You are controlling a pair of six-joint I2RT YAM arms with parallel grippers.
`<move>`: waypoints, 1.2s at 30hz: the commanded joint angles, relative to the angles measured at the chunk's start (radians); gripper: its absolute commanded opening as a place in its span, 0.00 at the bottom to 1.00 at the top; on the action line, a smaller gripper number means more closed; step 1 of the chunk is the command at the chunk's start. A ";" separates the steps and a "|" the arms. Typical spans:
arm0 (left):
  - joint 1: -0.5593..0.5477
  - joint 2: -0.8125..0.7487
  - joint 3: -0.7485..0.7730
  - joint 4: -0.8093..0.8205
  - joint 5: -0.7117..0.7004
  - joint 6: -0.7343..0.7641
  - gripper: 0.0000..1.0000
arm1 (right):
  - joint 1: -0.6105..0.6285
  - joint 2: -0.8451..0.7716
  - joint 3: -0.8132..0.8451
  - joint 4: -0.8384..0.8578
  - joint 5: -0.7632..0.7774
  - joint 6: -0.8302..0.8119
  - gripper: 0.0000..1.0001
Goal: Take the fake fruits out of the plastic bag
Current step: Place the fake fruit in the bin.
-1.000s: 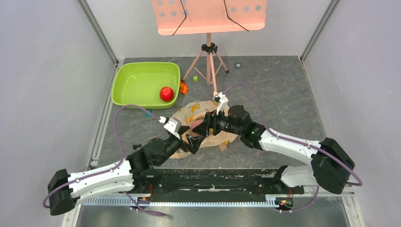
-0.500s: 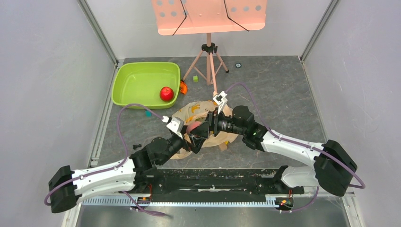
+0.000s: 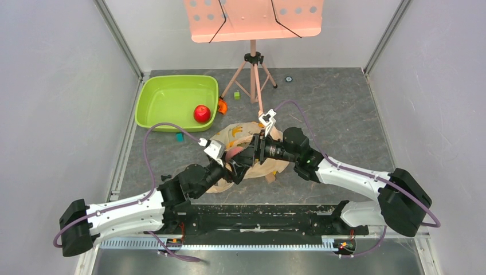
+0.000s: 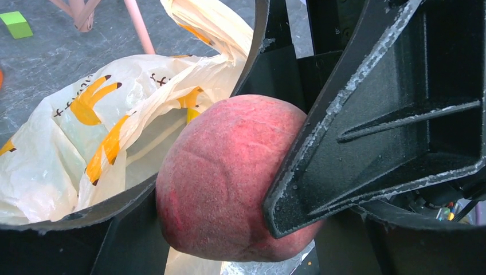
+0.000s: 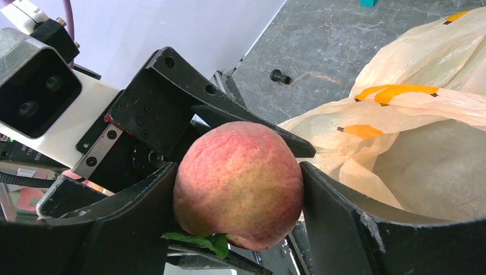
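My right gripper (image 5: 238, 172) clamped on the peach (image 5: 238, 183), my left gripper (image 3: 232, 168) clamped on it too, plastic bag (image 4: 57, 154) lettering unreadable

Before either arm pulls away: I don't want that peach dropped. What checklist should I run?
1. Right claw gripping peach: ok, it sits pinched between both fingers.
2. Left claw gripping peach: ok, its wrist view shows the peach between its fingers.
3. Peach free of plastic bag: ok, no film wraps it.
4. Green tub has room: ok, only a red apple inside.
5. Bag emptied: cannot tell; its inside is hidden.
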 commanded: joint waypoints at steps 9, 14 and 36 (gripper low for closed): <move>0.001 0.006 0.094 -0.024 0.038 0.010 0.41 | 0.007 -0.005 0.004 -0.066 0.023 -0.081 0.81; 0.001 -0.020 0.072 -0.032 0.035 0.001 0.41 | -0.002 -0.049 0.038 -0.125 0.111 -0.136 0.98; 0.504 0.268 0.464 -0.373 0.105 -0.028 0.43 | -0.050 -0.381 -0.009 -0.469 0.627 -0.336 0.98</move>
